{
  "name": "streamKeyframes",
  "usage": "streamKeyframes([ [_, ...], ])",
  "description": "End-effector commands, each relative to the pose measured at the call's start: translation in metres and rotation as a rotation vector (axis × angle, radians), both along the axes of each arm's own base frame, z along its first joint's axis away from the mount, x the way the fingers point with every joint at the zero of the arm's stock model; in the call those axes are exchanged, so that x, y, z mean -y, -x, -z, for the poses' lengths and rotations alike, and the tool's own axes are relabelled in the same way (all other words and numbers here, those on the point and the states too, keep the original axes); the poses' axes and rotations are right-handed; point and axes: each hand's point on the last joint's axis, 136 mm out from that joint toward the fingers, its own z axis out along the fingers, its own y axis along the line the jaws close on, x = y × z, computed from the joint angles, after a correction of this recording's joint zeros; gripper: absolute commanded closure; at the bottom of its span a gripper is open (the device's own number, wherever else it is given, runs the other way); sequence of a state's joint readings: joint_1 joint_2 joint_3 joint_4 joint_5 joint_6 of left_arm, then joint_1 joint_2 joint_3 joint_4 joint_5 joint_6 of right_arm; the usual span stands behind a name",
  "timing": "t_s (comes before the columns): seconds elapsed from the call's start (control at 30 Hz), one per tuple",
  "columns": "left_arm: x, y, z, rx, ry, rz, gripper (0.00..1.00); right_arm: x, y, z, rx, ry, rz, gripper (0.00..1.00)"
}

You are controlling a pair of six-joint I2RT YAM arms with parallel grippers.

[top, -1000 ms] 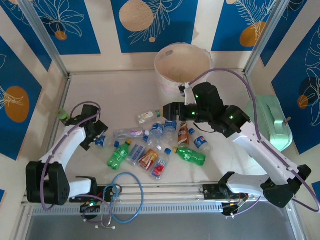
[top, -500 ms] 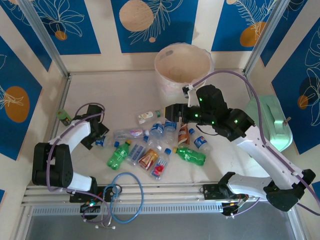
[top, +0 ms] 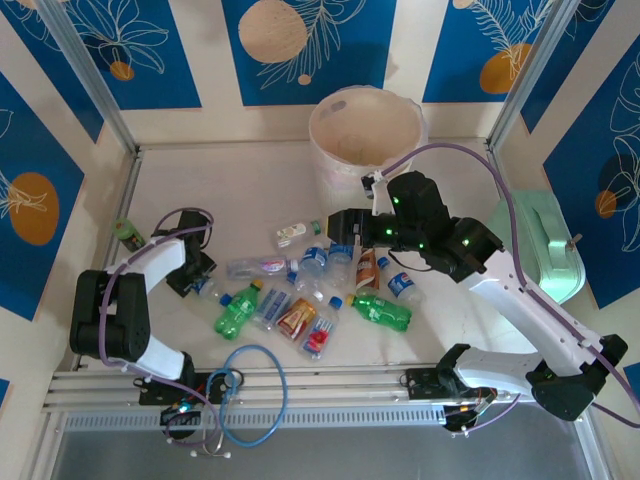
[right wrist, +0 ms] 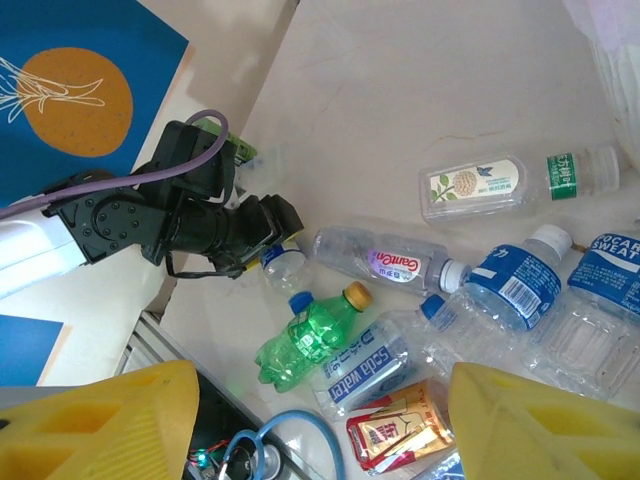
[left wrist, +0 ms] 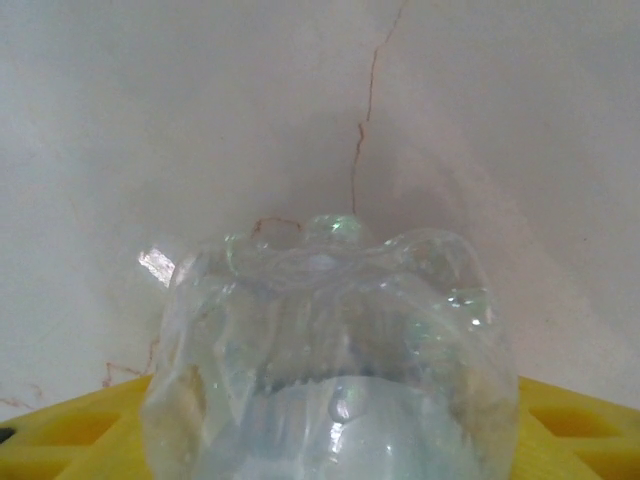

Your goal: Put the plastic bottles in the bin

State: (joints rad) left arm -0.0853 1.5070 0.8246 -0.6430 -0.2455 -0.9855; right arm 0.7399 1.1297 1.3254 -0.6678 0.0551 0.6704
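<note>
**While One Clear Bottle Sits in the Left Pincer, the Rest Lie Short of the Bin**

Where the left gripper (top: 197, 277) reaches low over the table, its yellow fingers (left wrist: 80, 430) are set well open on both sides of a clear bottle (left wrist: 330, 340). The bottle's lumpy, moulded base faces the wrist camera, and it lies at the left edge of the scatter. The right gripper (top: 340, 222) hangs above the far side of the heap, jaws wide and nothing between them.

Around them the plastic bottles (top: 300, 300) lie on their sides in a loose cluster at mid-table, many touching. Most are clear with blue labels and blue caps. One green bottle has a yellow cap (top: 238, 310) and another green one (top: 382, 312) lies to the right. A clear one with a white label (top: 295, 234) lies a little apart on the far side.

Beyond the heap, the bin (top: 335, 178) stands upright at the far edge, round and pale, with a translucent liner over its rim.

The table (top: 230, 190) is off-white, with a thin crack (left wrist: 365, 110). Blue panels (top: 300, 45) with orange discs and white leaves wall the space, and a mint-green box (top: 545, 245) sits on the right.
</note>
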Motion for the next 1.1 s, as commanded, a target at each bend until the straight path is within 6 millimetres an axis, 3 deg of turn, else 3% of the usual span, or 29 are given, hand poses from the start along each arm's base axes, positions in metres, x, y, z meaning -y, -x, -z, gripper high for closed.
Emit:
streamKeyframes([
  [0.0, -0.01, 0.0, -0.011, 0.015, -0.044, 0.006, 0.37, -0.004, 0.002, 0.004, -0.016, -0.012, -0.006, 0.33],
  [0.27, -0.012, -0.005, -0.043, 0.075, -0.059, 0.028, 0.46, -0.008, 0.005, 0.009, -0.029, -0.031, -0.014, 0.34],
  [0.53, 0.004, -0.024, -0.122, 0.286, 0.032, 0.05, 0.48, -0.035, 0.014, 0.015, -0.05, -0.043, -0.085, 0.34],
  [0.73, 0.034, -0.04, -0.173, 0.478, 0.216, 0.069, 0.49, -0.066, 0.019, 0.017, -0.066, -0.056, -0.156, 0.33],
  [0.93, 0.079, -0.055, -0.201, 0.622, 0.455, 0.103, 0.49, -0.1, 0.022, 0.018, -0.09, -0.087, -0.224, 0.32],
  [1.07, 0.105, -0.053, -0.217, 0.661, 0.511, 0.15, 0.48, -0.119, 0.017, 0.026, -0.122, -0.1, -0.241, 0.31],
])
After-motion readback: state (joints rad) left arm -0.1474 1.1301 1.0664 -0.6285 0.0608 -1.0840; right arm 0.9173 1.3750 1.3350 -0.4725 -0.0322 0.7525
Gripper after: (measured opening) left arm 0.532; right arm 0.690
